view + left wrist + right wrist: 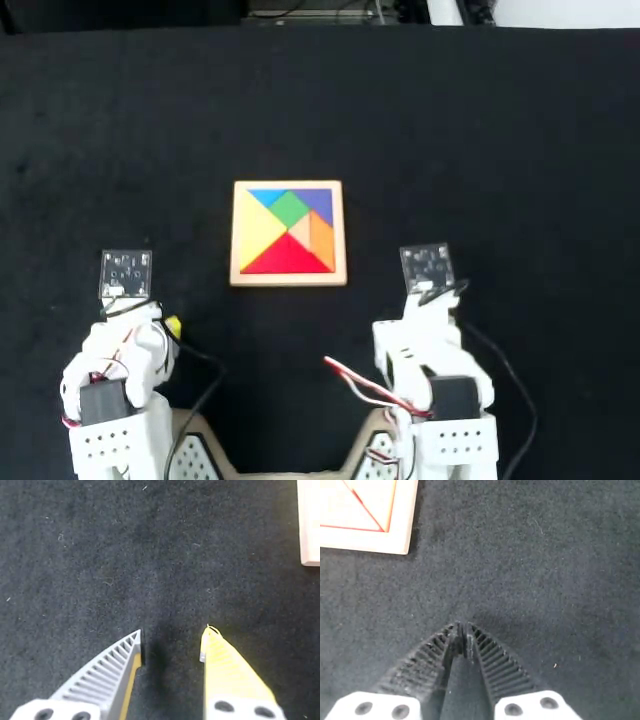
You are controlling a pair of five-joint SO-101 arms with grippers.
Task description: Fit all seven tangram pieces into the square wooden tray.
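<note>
square wooden tray [289,281]: filled with tangram pieces [287,255] | left gripper [172,639]: parted, empty | right gripper [463,630]: closed, empty

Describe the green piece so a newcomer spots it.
Mid-table on the black cloth lies the square wooden tray. Near its far edge sits the green piece: the only green one, flanked by the light blue piece and the purple piece.

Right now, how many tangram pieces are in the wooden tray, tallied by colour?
yellow piece: 1
red piece: 1
green piece: 1
orange piece: 1
light blue piece: 1
purple piece: 1
pale tan piece: 1
Total: 7, all inside the tray.
</note>
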